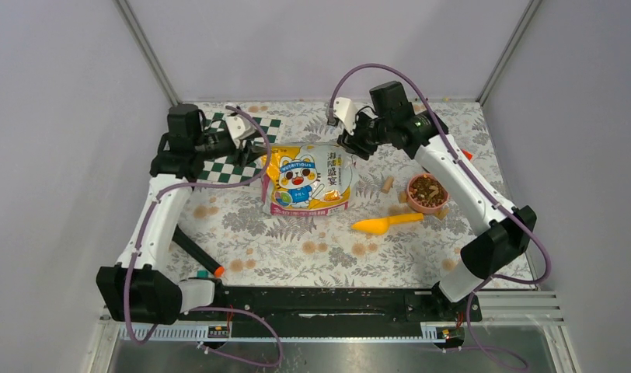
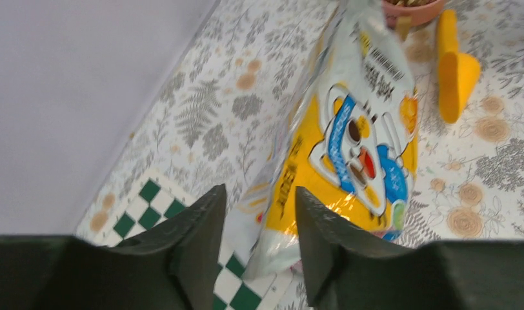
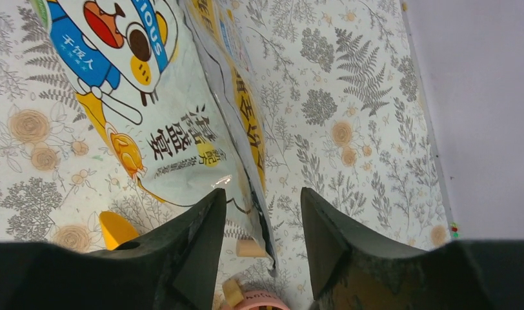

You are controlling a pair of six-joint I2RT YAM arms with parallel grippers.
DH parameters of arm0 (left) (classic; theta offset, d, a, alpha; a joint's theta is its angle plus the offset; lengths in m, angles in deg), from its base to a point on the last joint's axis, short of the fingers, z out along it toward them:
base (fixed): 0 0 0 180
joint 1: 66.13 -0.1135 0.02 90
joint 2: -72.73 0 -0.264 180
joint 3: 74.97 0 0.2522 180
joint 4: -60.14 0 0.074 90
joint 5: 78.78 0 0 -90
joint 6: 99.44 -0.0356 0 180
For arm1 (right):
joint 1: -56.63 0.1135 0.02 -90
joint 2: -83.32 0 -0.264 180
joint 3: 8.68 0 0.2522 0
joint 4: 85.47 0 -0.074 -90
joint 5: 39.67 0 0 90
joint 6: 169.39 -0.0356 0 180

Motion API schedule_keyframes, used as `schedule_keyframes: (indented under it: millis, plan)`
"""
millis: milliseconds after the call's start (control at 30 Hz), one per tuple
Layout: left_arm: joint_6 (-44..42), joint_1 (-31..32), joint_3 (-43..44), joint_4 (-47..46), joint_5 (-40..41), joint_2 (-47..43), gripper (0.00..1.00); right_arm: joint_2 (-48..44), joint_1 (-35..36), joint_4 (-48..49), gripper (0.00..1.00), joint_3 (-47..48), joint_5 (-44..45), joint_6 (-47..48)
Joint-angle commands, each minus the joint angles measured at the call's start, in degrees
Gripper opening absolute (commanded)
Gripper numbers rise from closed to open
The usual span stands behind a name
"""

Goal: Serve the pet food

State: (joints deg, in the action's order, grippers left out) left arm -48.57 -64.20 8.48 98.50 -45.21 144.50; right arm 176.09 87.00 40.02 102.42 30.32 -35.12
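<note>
Okay, the pet food bag (image 1: 306, 180), glossy yellow with a cartoon white cat and a blue banner, stands upright mid-tabletop (image 1: 297, 249), print side to the front, with its left corner over the edge of a green-and-white checkered mat (image 1: 219, 167). The kibble (image 1: 427, 189) is in a pink bowl (image 1: 421, 209) to the right of the bag, apart from it, and the bowl looks well filled with brown pellets. A yellow scoop (image 1: 384, 224) lies on the floral cloth just in front of the bowl, between the bowl and the bag's lower right corner. Tan cork-like pieces (image 1: 387, 184) are scattered between the bag and the bowl, and one of them touches the bowl. Left gripper (image 2: 259, 194): jaws parted to a moderate gap, sitting at the bag's left end over the mat. The bag corner shows in the gap, but neither finger presses on it. Right gripper (image 3: 263, 194): jaws parted about the same, sitting at the bag's upper right edge. The foil edge runs down into the gap without being pinched. A black stick with an orange tip (image 1: 197, 252) lies near the left arm's base, well away from the bag.
</note>
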Motion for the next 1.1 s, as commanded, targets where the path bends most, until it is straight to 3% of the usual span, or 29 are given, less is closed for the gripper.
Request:
schedule_keyframes:
  millis: [0,233,533,733,1067]
  plan:
    - [0.7,5.9,1.7,-5.8,0.2,-1.9,0.51,-1.9,0.1,-5.4,0.54,3.3,4.2,1.5]
    - [3.0,14.0,4.1,-10.9,4.2,2.0,0.57,-1.8,-1.2,-6.0,0.44,2.5,2.9,3.3]
    - [8.2,19.5,7.5,-18.9,6.7,9.2,0.58,-0.3,-3.3,3.6,0.25,-0.3,-5.6,3.3]
    - [8.5,21.4,10.8,-18.8,7.5,13.1,0.59,0.2,-4.0,2.2,0.00,0.0,-10.0,4.4]
    - [5.3,29.5,13.3,-18.5,16.0,18.3,0.58,-6.1,-4.1,4.2,0.00,-5.8,-13.3,2.7]
